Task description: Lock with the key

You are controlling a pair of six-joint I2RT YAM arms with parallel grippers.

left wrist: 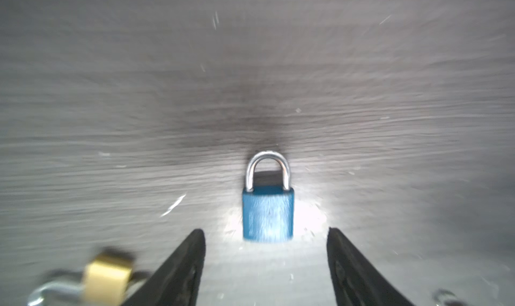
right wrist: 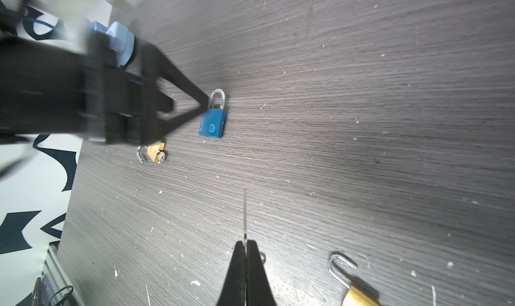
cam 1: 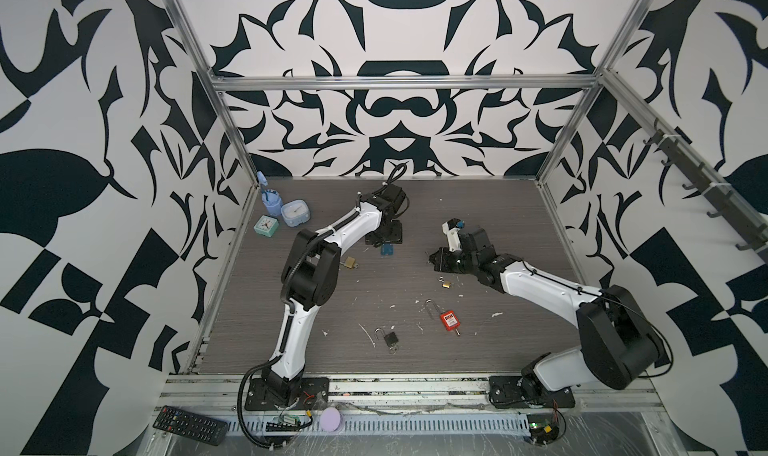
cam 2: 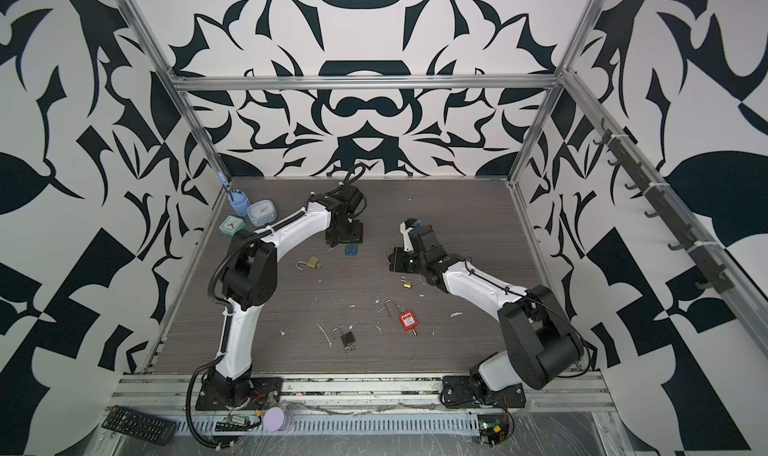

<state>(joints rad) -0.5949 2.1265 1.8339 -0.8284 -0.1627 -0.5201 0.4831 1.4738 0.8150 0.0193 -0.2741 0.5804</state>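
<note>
Hanging low, the left claw (left wrist: 265, 230) gapes beside the blue padlock (left wrist: 267, 215).

Bright, even light, one smeared view.
Motion blur streaks the left wrist view; glare pools on the counter (left wrist: 309, 215) by the blue padlock (left wrist: 267, 215); top views bow at edges.

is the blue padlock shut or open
Shut. The blue padlock lies with both legs of its shackle seated in the body, in both wrist views.
</note>
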